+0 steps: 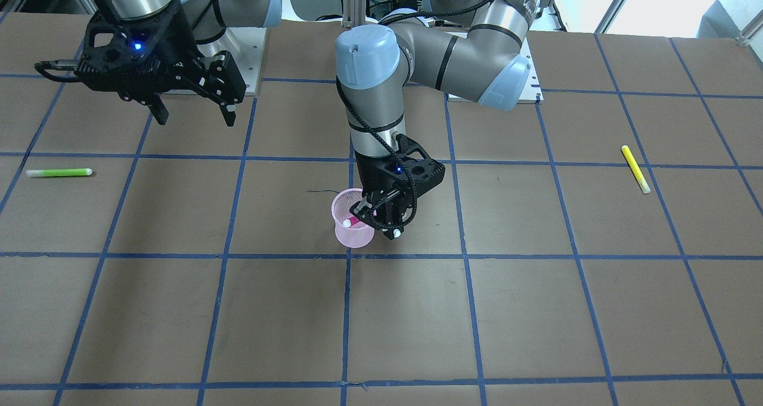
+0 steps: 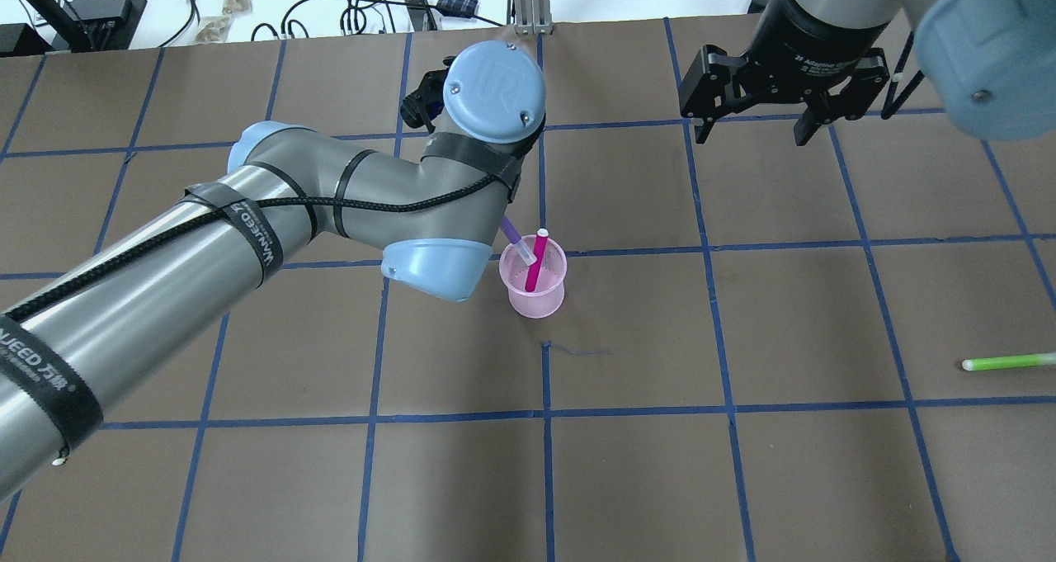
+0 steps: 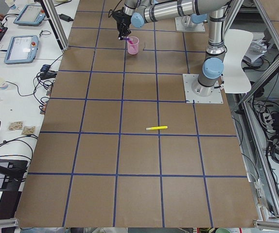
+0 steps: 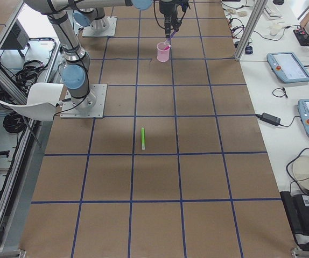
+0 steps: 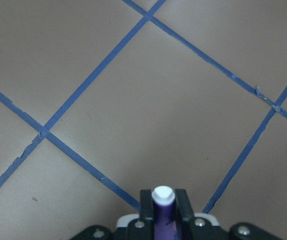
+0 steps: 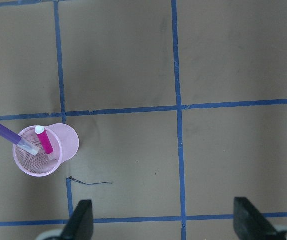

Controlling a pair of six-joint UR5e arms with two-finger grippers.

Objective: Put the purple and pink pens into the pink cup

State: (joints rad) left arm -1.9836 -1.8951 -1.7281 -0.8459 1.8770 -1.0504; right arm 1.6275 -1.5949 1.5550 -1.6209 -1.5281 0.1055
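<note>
The pink mesh cup [image 1: 353, 239] stands near the table's middle, also seen from overhead [image 2: 541, 303] and in the right wrist view [image 6: 69, 143]. A pink pen [image 2: 535, 262] stands inside it, leaning on the rim. My left gripper [image 1: 387, 218] is shut on a purple pen [image 5: 162, 210], tilted, with its clear tip down inside the cup [image 2: 513, 233] and its white end up. From overhead the left arm hides this gripper. My right gripper [image 1: 195, 120] is open and empty, hovering well away from the cup [image 2: 751, 137].
A green pen [image 1: 58, 172] lies on the table on my right side, also seen from overhead [image 2: 1006, 362]. A yellow pen [image 1: 635, 169] lies on my left side. Blue tape lines grid the brown table.
</note>
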